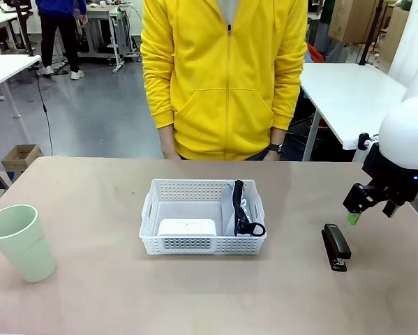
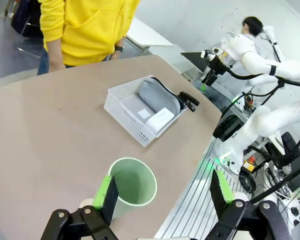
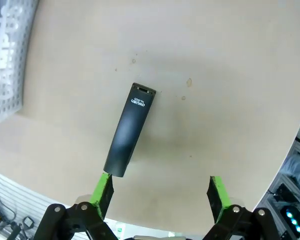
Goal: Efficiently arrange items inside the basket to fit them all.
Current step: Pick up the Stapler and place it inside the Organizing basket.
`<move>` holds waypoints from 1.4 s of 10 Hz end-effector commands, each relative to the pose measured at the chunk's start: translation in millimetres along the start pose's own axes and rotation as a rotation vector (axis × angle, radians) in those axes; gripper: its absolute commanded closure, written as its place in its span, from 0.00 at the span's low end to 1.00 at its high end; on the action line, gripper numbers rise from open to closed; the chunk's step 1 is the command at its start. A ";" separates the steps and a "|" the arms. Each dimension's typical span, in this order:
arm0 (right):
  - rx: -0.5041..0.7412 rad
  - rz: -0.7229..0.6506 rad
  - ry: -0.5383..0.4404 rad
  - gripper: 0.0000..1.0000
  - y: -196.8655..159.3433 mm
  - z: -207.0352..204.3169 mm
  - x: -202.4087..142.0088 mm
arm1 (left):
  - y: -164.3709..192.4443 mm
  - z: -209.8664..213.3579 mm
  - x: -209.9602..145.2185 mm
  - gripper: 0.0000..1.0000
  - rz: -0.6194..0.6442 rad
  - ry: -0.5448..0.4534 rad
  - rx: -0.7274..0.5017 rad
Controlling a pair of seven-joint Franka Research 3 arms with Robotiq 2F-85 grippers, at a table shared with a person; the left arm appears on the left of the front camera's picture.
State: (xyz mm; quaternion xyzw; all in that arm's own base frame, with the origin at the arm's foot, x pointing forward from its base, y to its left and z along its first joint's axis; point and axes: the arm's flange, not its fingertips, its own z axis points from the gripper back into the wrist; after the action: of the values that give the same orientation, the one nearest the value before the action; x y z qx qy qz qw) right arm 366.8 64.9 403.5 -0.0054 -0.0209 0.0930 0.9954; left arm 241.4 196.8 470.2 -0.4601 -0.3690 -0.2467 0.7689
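One lattice-walled plastic basket [image 1: 195,244] | slim black stapler [image 1: 336,247] | smooth tapered cup [image 1: 20,241]

Your front camera sits at the table's [image 1: 90,202] near edge, facing across the basket [image 1: 202,244] to the person [image 1: 226,77] beyond it. Your left wrist camera views the basket from well off, past the cup [image 2: 134,182]. Your right wrist camera looks down, close over the stapler [image 3: 129,127] beside the basket; all views share the basket.

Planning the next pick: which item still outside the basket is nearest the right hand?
The black stapler, lying on the table right of the basket, just under the right hand. The green cup stands far off at the left.
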 end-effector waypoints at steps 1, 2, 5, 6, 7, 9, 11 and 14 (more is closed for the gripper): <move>-0.052 -0.158 -0.005 0.00 26.6 -12.9 7.4 | -1.9 0.3 1.5 0.03 -0.020 -0.016 -0.013; -0.039 -0.184 -0.006 0.00 34.0 -28.0 3.2 | -1.9 0.3 1.5 0.03 -0.020 -0.016 -0.013; -0.020 -0.207 0.103 0.00 36.7 -78.0 0.0 | -1.9 0.3 1.5 0.03 -0.020 -0.016 -0.013; -0.056 -0.242 0.121 0.00 33.8 -89.0 -2.5 | -1.9 0.3 1.5 0.03 -0.020 -0.016 -0.013; -0.007 -0.222 0.117 0.00 30.0 -99.4 -5.1 | -1.9 0.3 1.5 0.03 -0.020 -0.016 -0.013; 0.037 -0.198 0.122 0.00 29.4 -122.2 -3.7 | -1.9 0.3 1.5 0.03 -0.020 -0.016 -0.013; 0.004 -0.218 0.124 0.00 27.1 -121.8 -1.9 | -1.9 0.3 1.5 0.03 -0.020 -0.016 -0.013; 0.019 -0.226 0.099 0.00 22.9 -122.7 -1.4 | -1.9 0.3 1.5 0.03 -0.020 -0.016 -0.013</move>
State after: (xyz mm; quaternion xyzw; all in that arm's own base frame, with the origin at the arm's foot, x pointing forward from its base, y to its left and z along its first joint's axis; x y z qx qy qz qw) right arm 388.2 92.8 288.6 -0.0044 0.0443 -0.0198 0.9988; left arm 241.3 196.7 470.2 -0.4606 -0.3691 -0.2468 0.7686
